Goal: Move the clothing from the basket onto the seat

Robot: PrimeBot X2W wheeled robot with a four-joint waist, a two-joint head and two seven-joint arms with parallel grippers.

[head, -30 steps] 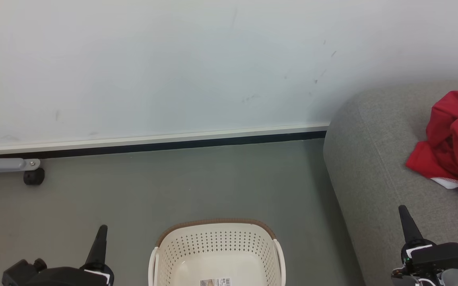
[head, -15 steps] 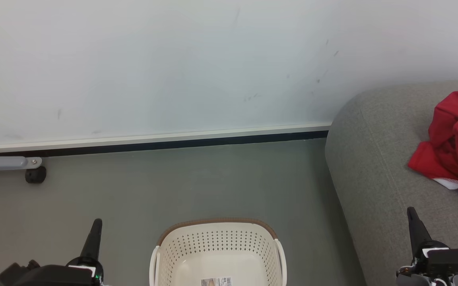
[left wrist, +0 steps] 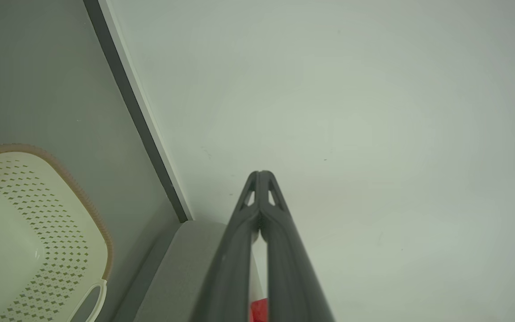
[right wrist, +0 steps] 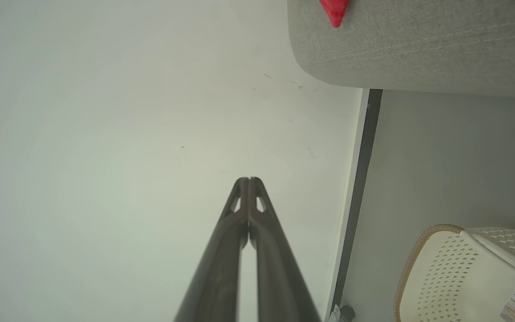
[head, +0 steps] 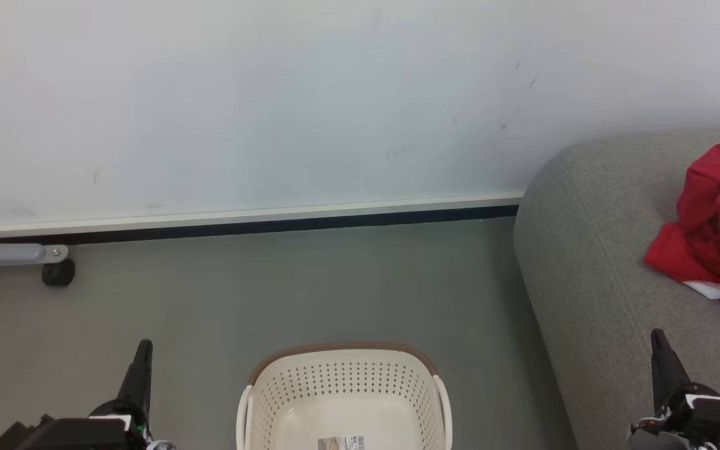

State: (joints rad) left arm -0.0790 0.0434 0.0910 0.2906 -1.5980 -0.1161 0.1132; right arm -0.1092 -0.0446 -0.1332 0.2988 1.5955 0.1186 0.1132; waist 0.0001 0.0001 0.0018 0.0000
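Basket [head: 342, 375] empty, clothing [head: 710, 237] lying in from the seat's [head: 585, 281] left edge, left gripper [head: 141, 353] and right gripper [head: 659, 342] closed empty: seemingly done, just park.

There is one basket [head: 344, 375] at 6 o'clock, one seat [head: 585, 281] and one clothing heap [head: 710, 231] at 3 o'clock, and two grippers: left gripper [head: 144, 345], right gripper [head: 656, 335].

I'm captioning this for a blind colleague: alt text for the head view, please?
Red clothing lies on the grey seat at right; the cream basket on the floor looks empty. The shut left hand and right hand flank it.
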